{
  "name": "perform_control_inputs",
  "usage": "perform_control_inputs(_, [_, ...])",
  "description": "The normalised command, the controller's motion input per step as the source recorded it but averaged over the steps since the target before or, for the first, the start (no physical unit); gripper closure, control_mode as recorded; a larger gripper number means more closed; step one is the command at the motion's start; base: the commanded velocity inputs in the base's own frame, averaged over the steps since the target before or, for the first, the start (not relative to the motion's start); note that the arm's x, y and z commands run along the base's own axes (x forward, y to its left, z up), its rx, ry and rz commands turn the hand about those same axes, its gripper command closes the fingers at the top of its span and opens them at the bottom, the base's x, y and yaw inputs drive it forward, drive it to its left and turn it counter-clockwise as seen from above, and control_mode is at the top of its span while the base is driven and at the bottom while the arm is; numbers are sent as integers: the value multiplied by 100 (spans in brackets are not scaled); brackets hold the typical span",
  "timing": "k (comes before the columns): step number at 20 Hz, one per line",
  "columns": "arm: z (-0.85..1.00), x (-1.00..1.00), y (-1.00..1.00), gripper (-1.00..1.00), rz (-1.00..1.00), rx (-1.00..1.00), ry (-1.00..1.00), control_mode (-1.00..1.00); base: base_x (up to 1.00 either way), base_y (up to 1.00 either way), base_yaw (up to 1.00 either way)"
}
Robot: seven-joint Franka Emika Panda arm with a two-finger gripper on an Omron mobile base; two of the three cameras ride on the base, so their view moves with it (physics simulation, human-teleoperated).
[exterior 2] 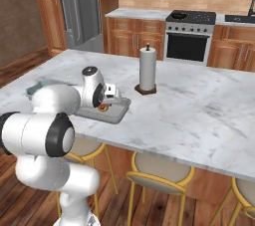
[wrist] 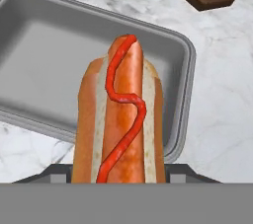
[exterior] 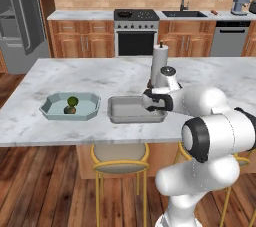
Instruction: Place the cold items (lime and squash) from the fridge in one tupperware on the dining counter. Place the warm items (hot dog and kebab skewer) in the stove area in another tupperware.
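A white marble dining counter (exterior: 100, 76) is seen carrying two containers near its front edge, with a paper towel roll (exterior: 160, 58) stood upright on a dark base further back toward the middle. The grey tupperware (exterior: 120, 108), a rectangular tray with rounded corners, is placed just beside the front edge, and its floor is shown bare in the hand view, where nothing is seen lying in it. To its left, apart from it, a pale blue-green tupperware (exterior: 50, 106) with cut corners is set, and two small items are held in it: a green lime (exterior: 72, 101) and, touching or just beside it, a small item of orange and green taken to be the squash (exterior: 70, 110), too small to be made out clearly. The hot dog (wrist: 118, 114) is gripped by the gripper (wrist: 118, 178), whose jaws are closed partway against the sides of the bun, and it is held above the grey tupperware's right-hand part, near that container's rim. The bun is shown as orange-brown with pale inner faces, the sausage is seen standing out of it at the far end, and a wavy red line of ketchup is run along its length. In the right base view the hot dog (exterior 2: 103, 105) is glimpsed as a small reddish spot under the hand, over the grey tray (exterior 2: 117, 113).
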Motion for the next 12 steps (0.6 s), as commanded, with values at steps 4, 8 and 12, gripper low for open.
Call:
perform_control_inputs(4, [-31,63,18,100,0,0,1,-100,0,0,0])
perform_control_inputs(8, [-40,48,22,100,0,0,1,-100,0,0,0])
perform_control_inputs(12, [-44,45,20,100,0,0,2,-100,0,0,0])
